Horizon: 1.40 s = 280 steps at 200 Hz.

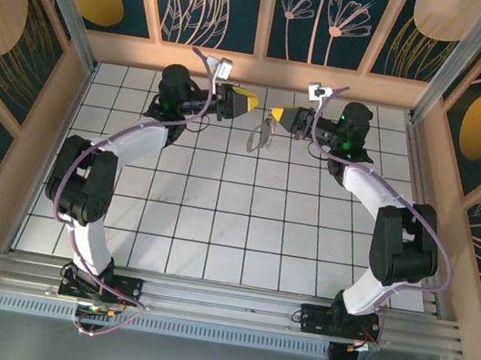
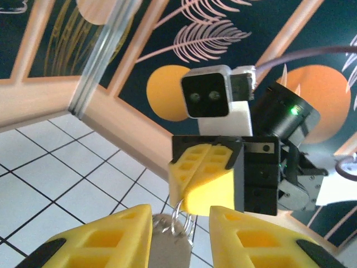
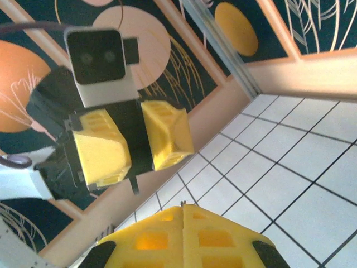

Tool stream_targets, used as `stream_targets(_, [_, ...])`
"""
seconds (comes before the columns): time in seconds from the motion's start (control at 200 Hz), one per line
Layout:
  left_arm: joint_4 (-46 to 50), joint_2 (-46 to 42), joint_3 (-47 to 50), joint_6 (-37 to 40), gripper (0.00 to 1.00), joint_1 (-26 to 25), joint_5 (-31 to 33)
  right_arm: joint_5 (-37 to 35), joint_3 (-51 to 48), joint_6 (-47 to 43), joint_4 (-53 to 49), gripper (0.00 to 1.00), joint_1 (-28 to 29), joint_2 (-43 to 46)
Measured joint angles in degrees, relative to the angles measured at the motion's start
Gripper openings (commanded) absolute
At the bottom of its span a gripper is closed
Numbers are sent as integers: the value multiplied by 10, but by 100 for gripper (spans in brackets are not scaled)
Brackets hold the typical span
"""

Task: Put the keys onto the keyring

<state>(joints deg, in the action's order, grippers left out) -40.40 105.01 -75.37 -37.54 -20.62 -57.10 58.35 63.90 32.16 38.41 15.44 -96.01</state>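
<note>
My right gripper (image 1: 275,114) is raised at the far middle of the table and is shut on the keyring (image 1: 261,136), whose thin wire loop dangles under it. In the left wrist view the ring's coils (image 2: 186,223) come out from under the right gripper's closed yellow fingertips (image 2: 192,201). A flat pale grey piece (image 2: 170,248), apparently the key, hangs at the coils. My left gripper (image 2: 179,213) faces the right one tip to tip, open, with its fingertips still short of the grey piece and the coils. The right wrist view shows my left gripper (image 3: 139,167) with a gap between its fingers.
The wooden back wall (image 1: 259,70) stands close behind both grippers. White tiled floor (image 1: 234,216) stretches toward the arm bases. A purple cable (image 1: 206,65) loops over the left wrist.
</note>
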Motion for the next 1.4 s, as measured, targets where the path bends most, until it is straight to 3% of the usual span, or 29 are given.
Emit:
stream_targets(0.37, [46, 39, -16, 13, 33, 0, -46, 44, 6, -14, -28, 0, 0, -13])
stream_targets(1.401, [-31, 48, -2, -35, 32, -2, -71, 43, 24, 13, -2, 0, 16, -34])
